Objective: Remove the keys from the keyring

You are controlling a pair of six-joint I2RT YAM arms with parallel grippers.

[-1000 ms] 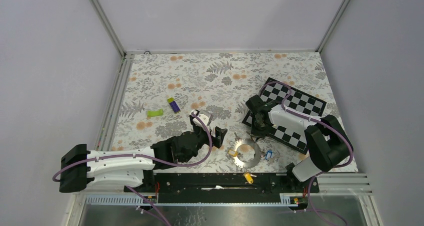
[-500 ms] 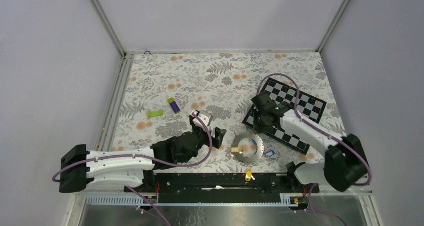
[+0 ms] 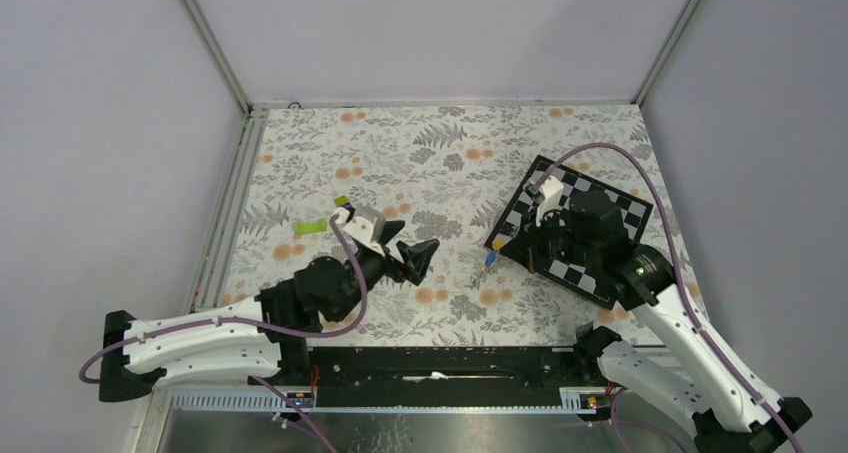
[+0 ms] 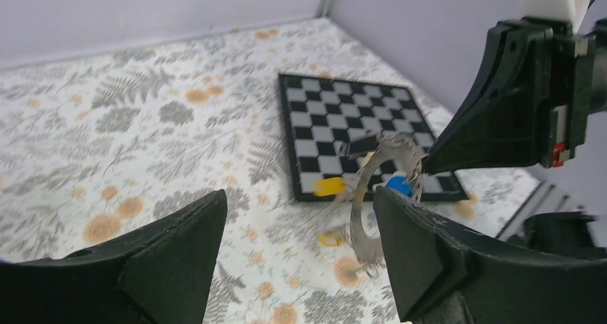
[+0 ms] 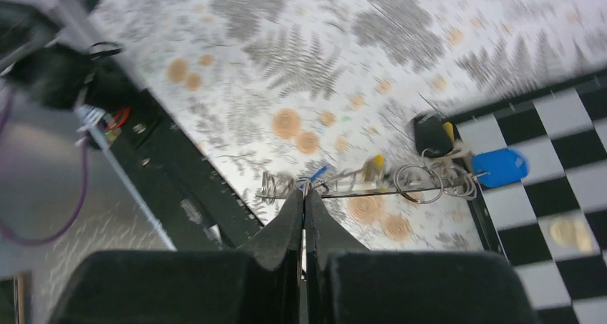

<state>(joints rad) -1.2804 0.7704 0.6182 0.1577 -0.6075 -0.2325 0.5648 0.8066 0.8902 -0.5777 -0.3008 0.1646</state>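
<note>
The keyring, a flat grey metal hoop, hangs on edge in mid-air, up off the floral counter! Keys dangle from it: a blue tag, a yellow head, a black one, plus small wire loops. Below and behind it lies a checkerboard mat, and a green block sits well apart at the far left. The right fingers are pinched tight together on the ring's rim, gripping it from the right side. The left fingers stand spread wide with nothing in them. The ring shows in the gap between their tips, out beyond them and not touching.
</note>
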